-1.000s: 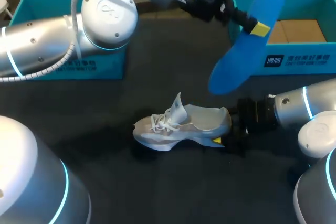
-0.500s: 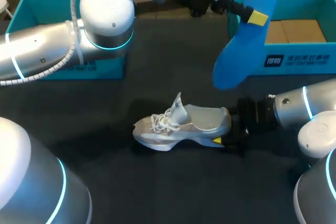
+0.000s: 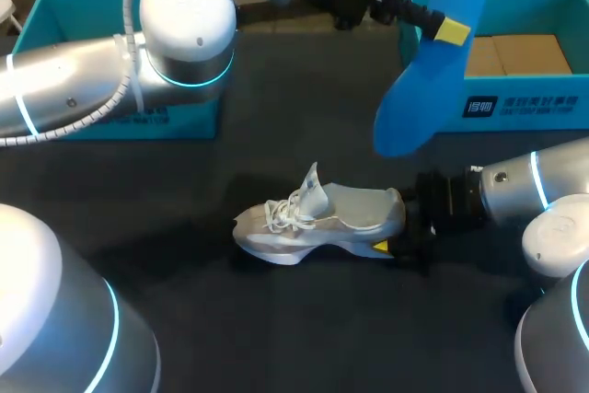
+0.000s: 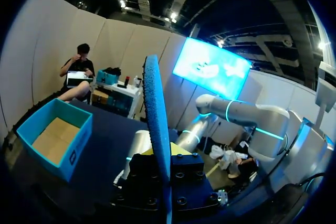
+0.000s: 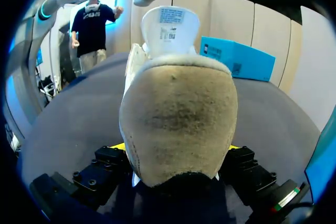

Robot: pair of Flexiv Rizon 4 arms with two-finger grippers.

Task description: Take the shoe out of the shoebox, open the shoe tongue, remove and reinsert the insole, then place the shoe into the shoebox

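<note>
left gripper (image 3: 450,31): clamps insole (image 3: 423,80) aloft, long axis slanting down toward shoe (image 3: 322,218)
right gripper (image 3: 398,227): I've got the heel pinched; opening faces up, below insole's low end

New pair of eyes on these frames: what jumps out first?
The blue insole stands out most, held aloft in the left gripper near the teal shoebox at the table's far right. Next comes the grey shoe, standing on its sole mid-table with its tongue pulled up and the right gripper clamped on its heel.
</note>
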